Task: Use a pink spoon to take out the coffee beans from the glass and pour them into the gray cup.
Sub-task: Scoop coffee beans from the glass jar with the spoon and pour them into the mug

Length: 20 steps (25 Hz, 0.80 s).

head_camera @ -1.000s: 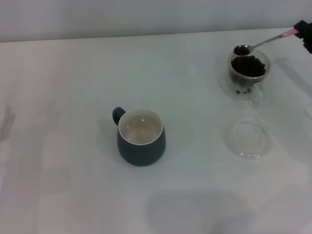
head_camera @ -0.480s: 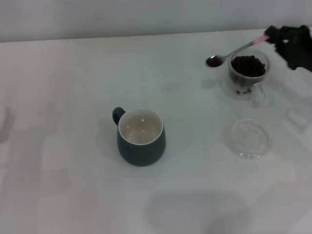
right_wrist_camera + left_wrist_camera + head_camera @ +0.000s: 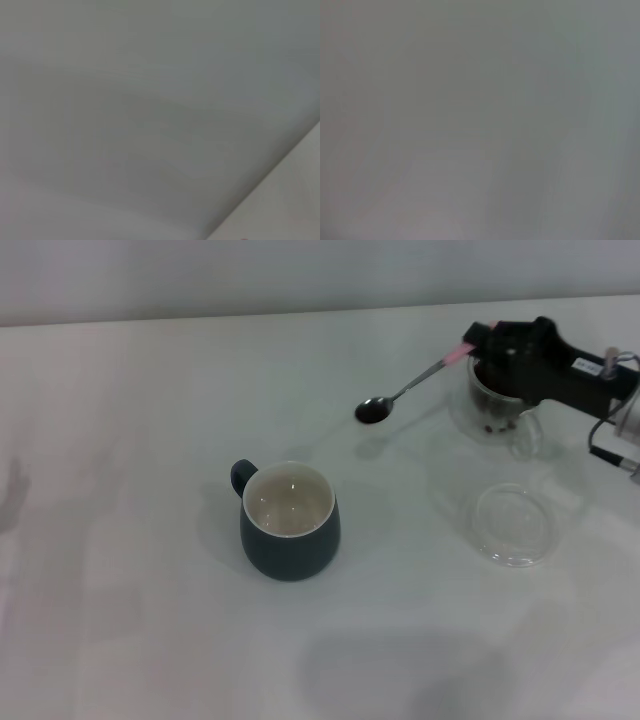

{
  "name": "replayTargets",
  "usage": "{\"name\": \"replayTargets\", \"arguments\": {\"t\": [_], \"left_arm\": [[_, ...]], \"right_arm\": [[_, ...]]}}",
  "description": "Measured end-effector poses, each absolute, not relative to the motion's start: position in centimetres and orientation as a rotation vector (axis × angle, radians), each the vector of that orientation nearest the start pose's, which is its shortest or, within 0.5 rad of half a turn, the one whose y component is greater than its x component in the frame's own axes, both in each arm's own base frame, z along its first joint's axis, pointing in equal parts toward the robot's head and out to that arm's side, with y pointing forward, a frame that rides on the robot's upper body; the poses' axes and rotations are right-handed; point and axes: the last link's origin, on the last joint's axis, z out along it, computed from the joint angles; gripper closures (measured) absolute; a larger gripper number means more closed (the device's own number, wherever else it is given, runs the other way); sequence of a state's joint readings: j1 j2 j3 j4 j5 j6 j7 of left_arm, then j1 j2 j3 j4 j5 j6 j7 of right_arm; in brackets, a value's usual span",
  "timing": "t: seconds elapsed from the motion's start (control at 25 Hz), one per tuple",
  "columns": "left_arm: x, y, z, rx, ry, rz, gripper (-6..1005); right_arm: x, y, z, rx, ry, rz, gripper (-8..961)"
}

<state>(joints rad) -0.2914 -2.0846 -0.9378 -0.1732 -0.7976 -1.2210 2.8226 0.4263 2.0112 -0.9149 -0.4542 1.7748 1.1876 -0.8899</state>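
Note:
In the head view my right gripper (image 3: 487, 343) is shut on the pale pink handle of the pink spoon (image 3: 412, 386) and holds it in the air. The spoon's silver bowl, dark with coffee beans (image 3: 373, 411), hangs above the table between the glass and the gray cup. The gray cup (image 3: 290, 525) stands mid-table, its white inside bare, its handle to the far left. The clear glass (image 3: 505, 412) stands at the far right, mostly hidden behind my gripper; a few beans show low in it. My left gripper is out of view.
A shallow clear glass dish (image 3: 512, 524) lies on the white table (image 3: 150, 440) in front of the glass. My right arm (image 3: 590, 380) reaches in from the right edge. Both wrist views show only blank grey.
My right gripper has moved left to over the glass, carrying the spoon. Its bean-filled bowl has gone from the glass's rim to a spot nearer the gray cup.

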Motion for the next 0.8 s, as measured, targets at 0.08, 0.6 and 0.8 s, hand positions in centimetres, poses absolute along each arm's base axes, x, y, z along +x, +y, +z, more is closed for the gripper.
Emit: {"name": "replayTargets", "arguments": {"t": [0.08,0.6,0.8], "left_arm": [[-36.3,28.5,-0.6,-1.450,-0.739,-0.783,107],[-36.2,28.6,-0.6,-1.452,-0.736,-0.787,107],[-36.1,28.7,-0.6,-1.454,-0.735,-0.788,107]], "right_arm": [[30.6,35.0,1.4,-1.696,1.975,1.270,807],[28.4,34.8,-1.1,-1.852,1.985,1.223,807],[27.6,34.6,-1.9,-1.921,1.956,1.214,807]]}}
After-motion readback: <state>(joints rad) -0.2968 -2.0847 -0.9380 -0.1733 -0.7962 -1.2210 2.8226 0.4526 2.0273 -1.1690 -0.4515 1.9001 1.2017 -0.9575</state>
